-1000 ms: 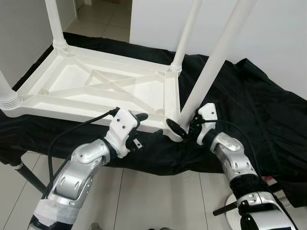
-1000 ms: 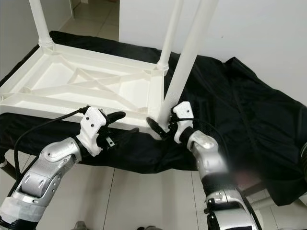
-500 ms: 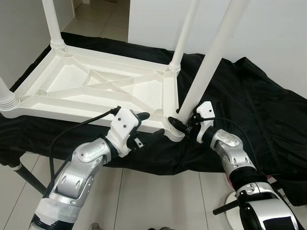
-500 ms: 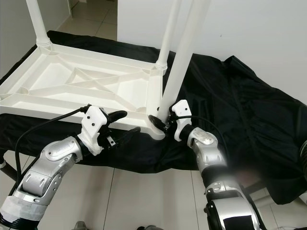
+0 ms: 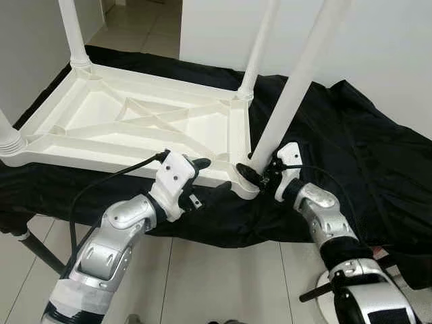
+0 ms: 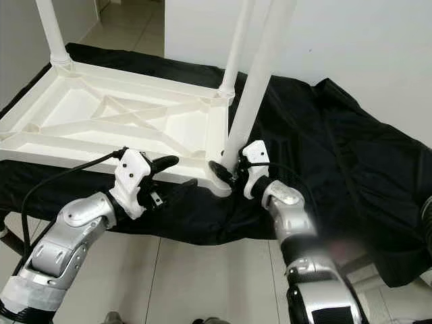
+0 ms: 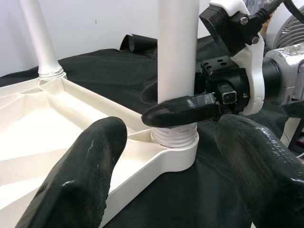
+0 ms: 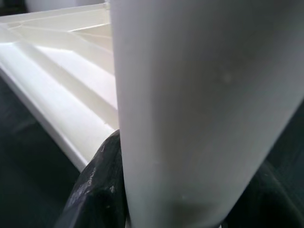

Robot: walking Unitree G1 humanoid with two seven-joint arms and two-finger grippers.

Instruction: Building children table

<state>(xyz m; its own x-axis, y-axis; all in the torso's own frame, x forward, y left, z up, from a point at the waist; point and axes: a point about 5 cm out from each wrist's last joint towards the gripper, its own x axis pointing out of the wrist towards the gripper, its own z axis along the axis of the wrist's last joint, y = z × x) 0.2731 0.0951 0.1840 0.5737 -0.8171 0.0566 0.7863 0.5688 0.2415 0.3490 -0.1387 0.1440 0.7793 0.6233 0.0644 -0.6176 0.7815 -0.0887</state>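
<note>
A white children's table top [image 5: 101, 111] lies upside down on a black cloth [image 5: 351, 142]. Three white legs stand in its corner sockets. My right gripper [image 5: 260, 173] is shut on the fourth, near-right leg [image 5: 297, 81] just above its threaded socket [image 7: 175, 142]; the leg leans slightly to the right. In the right wrist view the leg [image 8: 199, 109] sits between the black fingers [image 8: 97, 190]. My left gripper [image 5: 208, 177] is open, hovering at the table's front edge just left of that socket, touching nothing. Its fingers [image 7: 80, 175] frame the socket in the left wrist view.
The black cloth drapes over a low support and hangs toward the tiled floor [image 5: 202, 283]. A white wall [image 5: 391, 54] stands close behind. A dark stand leg [image 5: 37, 246] shows at lower left and a white round base [image 5: 322, 307] at lower right.
My right gripper has shifted only slightly, still closed on the leg's base at the corner socket, and the leg leans much as before. The left gripper has hardly moved.
</note>
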